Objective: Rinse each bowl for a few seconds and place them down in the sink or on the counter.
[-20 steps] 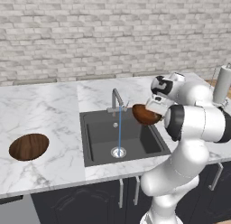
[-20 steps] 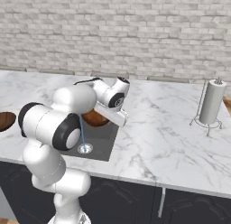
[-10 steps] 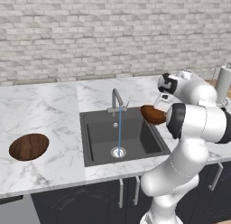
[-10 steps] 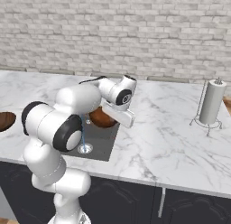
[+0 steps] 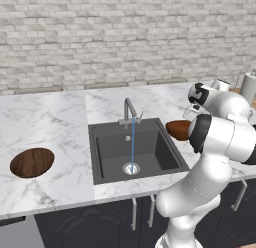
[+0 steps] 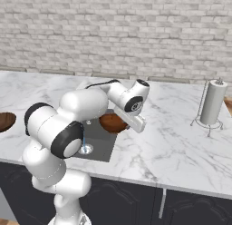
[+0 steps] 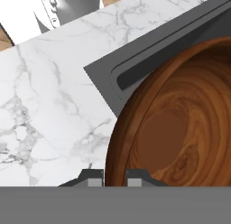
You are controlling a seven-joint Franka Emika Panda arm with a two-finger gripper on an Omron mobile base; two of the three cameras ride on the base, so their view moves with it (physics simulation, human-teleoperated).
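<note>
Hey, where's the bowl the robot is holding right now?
The held bowl sits in the jaws at the right edge of the sink, right of the faucet, partly over the counter.

A home kitchen; a white marble counter (image 5: 50, 127) runs over dark cabinets (image 6: 190, 206) below the gripper (image 6: 136, 122); a dark sink (image 5: 107, 142) with running faucet (image 5: 129, 109) lies to its left; a paper-towel stand (image 6: 211, 104) to its right; a brick wall (image 5: 100, 37) beyond.

Arm bent forward, wrist tipped down, its 2 fingers (image 7: 96, 178) pinched on the bowl's (image 7: 180, 123) rim.
</note>
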